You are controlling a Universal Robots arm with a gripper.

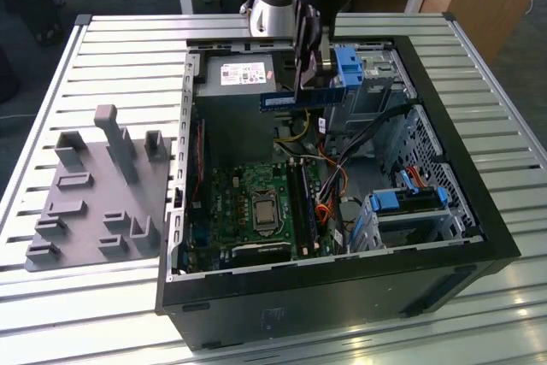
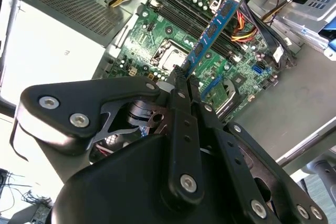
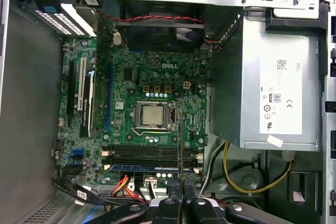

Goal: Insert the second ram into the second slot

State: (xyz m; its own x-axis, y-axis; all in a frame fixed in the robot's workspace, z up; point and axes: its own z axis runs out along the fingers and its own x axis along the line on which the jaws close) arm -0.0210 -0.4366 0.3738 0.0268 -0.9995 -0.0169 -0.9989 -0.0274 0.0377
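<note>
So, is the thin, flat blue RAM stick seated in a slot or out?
Out. The black gripper pinches the blue RAM stick near its middle, in the air, clear of the green motherboard.

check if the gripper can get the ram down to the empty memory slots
Probably yes. The gripper, shut on the ram, hangs above the open case, and the black memory slots lie uncovered. The orange cables bunch beside the slots, not across them, as far as the first wrist view shows.
</note>
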